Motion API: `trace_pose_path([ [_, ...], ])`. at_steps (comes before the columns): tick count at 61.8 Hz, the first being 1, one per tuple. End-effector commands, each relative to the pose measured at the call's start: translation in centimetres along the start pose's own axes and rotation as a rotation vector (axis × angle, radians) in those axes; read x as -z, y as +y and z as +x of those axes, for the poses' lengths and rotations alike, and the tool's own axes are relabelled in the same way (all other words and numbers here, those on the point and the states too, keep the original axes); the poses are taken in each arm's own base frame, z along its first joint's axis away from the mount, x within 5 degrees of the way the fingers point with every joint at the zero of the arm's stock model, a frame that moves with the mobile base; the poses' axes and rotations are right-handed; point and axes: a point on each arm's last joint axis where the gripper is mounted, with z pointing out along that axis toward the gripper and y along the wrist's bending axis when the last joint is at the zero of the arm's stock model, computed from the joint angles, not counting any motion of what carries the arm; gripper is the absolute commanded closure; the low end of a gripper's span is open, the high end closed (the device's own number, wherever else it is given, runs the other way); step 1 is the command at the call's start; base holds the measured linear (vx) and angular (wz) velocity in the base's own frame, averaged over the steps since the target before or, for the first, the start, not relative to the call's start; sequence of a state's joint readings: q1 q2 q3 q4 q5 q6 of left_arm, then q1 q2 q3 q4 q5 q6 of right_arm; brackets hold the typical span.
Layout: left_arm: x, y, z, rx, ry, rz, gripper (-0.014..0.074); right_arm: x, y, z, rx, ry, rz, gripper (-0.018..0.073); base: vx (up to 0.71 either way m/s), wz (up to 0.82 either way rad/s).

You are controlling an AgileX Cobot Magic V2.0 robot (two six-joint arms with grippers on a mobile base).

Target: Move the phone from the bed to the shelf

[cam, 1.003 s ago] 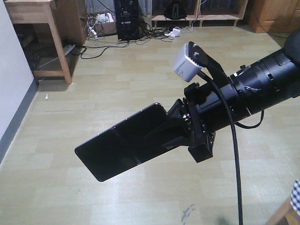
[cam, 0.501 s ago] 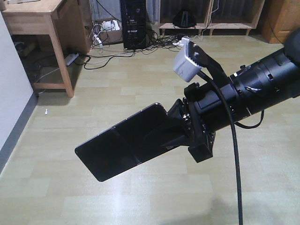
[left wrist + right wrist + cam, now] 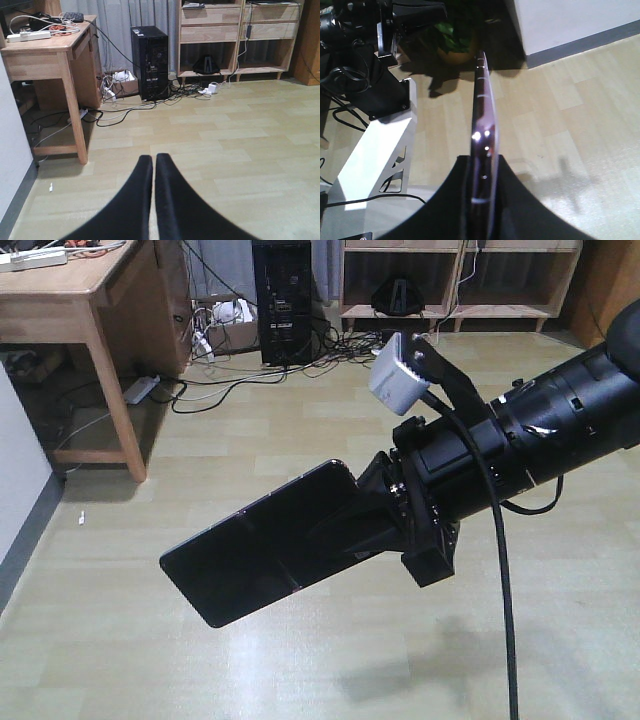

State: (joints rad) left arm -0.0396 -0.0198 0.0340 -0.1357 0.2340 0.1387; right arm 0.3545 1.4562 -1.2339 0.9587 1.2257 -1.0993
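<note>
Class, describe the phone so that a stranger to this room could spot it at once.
Start at the thick black arm reaching in from the picture's right edge over the pale floor. At its tip the right gripper clamps one end of the phone, which juts lower left in mid-air. It is a flat, glossy black slab, unlike the boxy grey camera on the arm.

Glossy black phone (image 3: 255,545), pale matt wood shelf (image 3: 210,32)
</note>
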Motion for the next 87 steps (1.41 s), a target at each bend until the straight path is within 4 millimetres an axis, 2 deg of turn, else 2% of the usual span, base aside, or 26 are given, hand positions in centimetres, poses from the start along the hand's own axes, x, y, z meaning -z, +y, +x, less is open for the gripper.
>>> trace_pose_path([
  [1, 0.05, 0.08, -0.62, 0.013, -0.074, -0.009, 0.0596, 1.31, 1.99, -1.23, 0.038, -0.069, -0.066, 0.0561, 0.40, -0.01],
  [60, 0.05, 0.08, -0.62, 0.013, -0.074, -0.009, 0.0596, 1.31, 1.99, -1.23, 0.038, -0.069, -0.066, 0.0561, 0.39, 0.02],
  [87, 0.05, 0.08, -0.62, 0.013, -0.074, -0.009, 0.0596, 1.31, 1.99, -1.23, 0.038, -0.069, -0.066, 0.0561, 0.28, -0.22],
])
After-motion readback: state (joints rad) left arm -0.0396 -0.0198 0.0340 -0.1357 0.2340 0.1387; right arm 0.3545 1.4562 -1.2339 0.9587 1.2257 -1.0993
